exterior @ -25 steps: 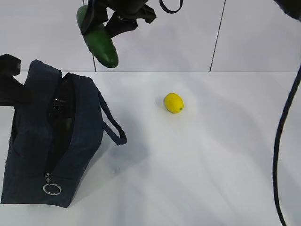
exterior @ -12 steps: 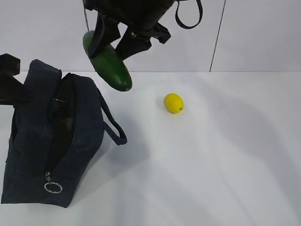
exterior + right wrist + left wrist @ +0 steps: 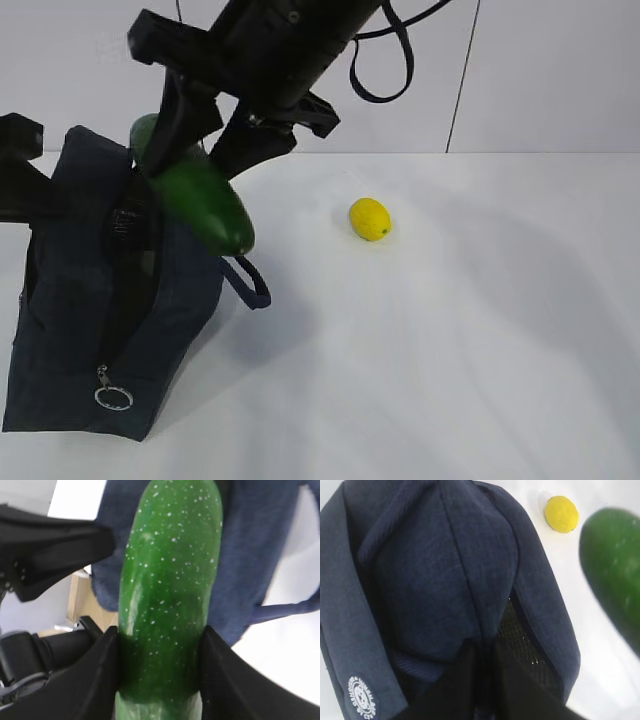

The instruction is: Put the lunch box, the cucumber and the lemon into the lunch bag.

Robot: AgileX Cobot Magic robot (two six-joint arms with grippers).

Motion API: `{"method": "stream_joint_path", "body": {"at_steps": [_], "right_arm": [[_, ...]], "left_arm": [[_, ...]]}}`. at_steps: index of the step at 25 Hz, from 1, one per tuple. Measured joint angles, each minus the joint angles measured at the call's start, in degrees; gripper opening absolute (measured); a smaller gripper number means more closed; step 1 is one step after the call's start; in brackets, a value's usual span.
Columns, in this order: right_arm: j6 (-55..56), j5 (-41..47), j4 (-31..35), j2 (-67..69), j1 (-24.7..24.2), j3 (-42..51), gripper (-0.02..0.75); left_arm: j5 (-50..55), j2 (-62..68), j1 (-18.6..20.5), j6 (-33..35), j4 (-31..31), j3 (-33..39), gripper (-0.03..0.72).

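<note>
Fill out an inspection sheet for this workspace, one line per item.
Surface: white table, bare apart from the job's things.
Job's things: lunch bag unzipped at left; cucumber held in the air over its opening; lemon lying on the table; lunch box not visible.
Clutter: nothing seen.
Grippers: right gripper clamped on the cucumber; left gripper pinching the bag's fabric.
Cables: black cable looping off the right arm.
Surroundings: pale panelled wall.
</note>
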Motion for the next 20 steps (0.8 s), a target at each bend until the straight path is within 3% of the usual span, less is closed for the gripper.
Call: {"method": "stream_joint_path", "body": {"at_steps": [13, 20], "right_arm": [[0.3, -0.7, 2.2, 5.4, 1.0, 0.1, 0.361], [0.3, -8.0, 4.8, 7.9, 1.0, 0.1, 0.361]], "left_arm": [[-0.1, 0.0, 0.0, 0.1, -0.1, 0.0, 0.029], [-0.2, 0.0, 0.0, 0.1, -0.4, 0.0, 0.029]]}}
